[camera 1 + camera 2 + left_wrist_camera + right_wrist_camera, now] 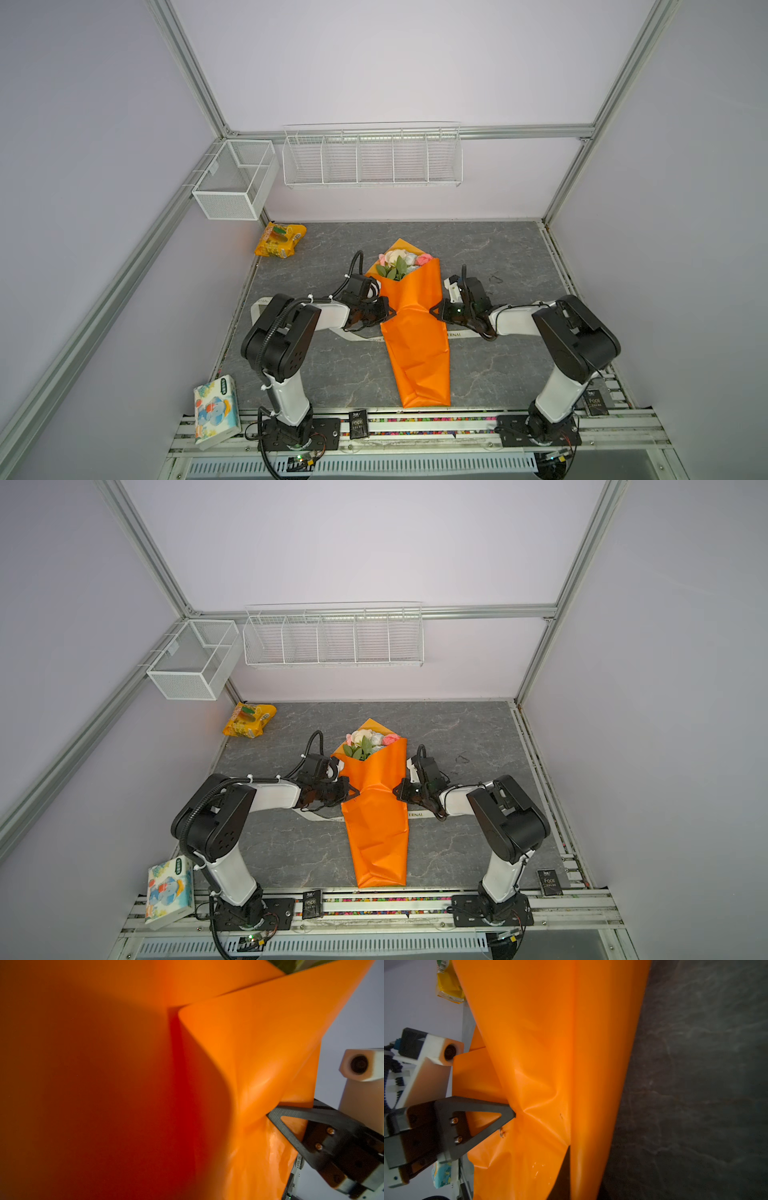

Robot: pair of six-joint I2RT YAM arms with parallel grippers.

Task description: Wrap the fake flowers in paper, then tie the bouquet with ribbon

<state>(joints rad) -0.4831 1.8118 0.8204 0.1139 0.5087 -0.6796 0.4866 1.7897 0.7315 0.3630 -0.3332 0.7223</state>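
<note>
Both closed, the left gripper (390, 312) and right gripper (432, 309) squeezed the bouquet (417, 353) from opposite sides, likely cinching it over the ribbon (455, 334).

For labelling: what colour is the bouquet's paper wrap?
Plain orange paper wrap, clearest in a top view.

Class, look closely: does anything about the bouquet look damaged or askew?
The orange paper wrap is crumpled at its waist, where the left end effector and right end effector press in from opposite sides; creases radiate from the tips.
</note>
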